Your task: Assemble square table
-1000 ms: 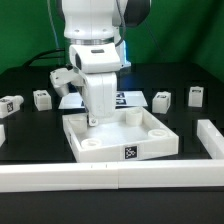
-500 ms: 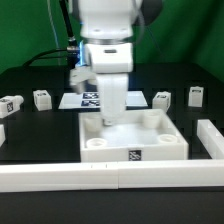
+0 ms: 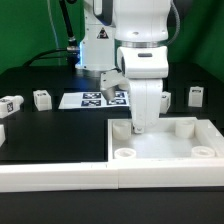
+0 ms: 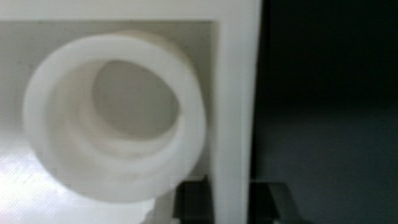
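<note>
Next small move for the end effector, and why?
Probably lift the shut end effector straight out of the large white square plastic tabletop: it seems to sit against the long white front wall bar, while short white legs lie loose.

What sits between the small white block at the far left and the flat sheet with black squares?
One more short white tagged plastic leg, apart from both the far-left leg and the flat white marker board; the exterior view shows it.
</note>
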